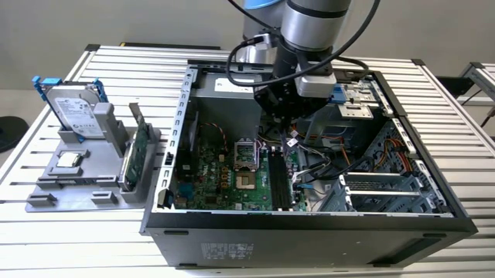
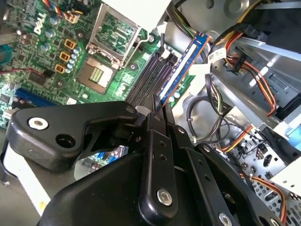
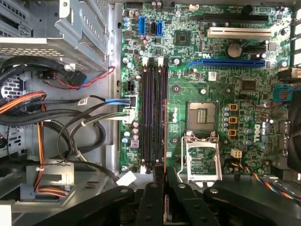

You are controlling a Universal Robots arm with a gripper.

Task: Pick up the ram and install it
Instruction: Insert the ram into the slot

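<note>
Exterior view: arm [image 1: 313, 23] reaching down into an open computer case [image 1: 309, 223] lying on a slatted table [image 1: 69, 249], with the gripper [image 1: 282, 119] low over the motherboard [image 1: 224, 179], above the far end of the memory slots [image 1: 279, 179]. On the exterior view's left, a grey holder [image 1: 85, 174] carries a silver hard drive with blue rails [image 1: 73, 110], a small processor [image 1: 69, 159] and a green expansion card [image 1: 135, 156] standing on edge. Second wrist view: black gripper fingers [image 2: 157, 136] drawn together on the ram [image 2: 181, 70], a thin stick seen edge-on with a blue-lit side, which extends from the fingertips over the black slots [image 2: 150, 77] beside the open processor socket [image 2: 110, 40]; whether it touches a slot cannot be told. Orange, yellow and black cables [image 2: 244, 61] run through the metal bay beyond it. First wrist view: gripper [image 3: 162, 181] closed on the ram [image 3: 165, 122], which shows as a narrow line along the slot [image 3: 162, 113] nearest the socket [image 3: 201, 115], parallel to the other slots. Bundled cables [image 3: 56, 113] lie beside the board next to the drive cage [image 3: 51, 33].
</note>
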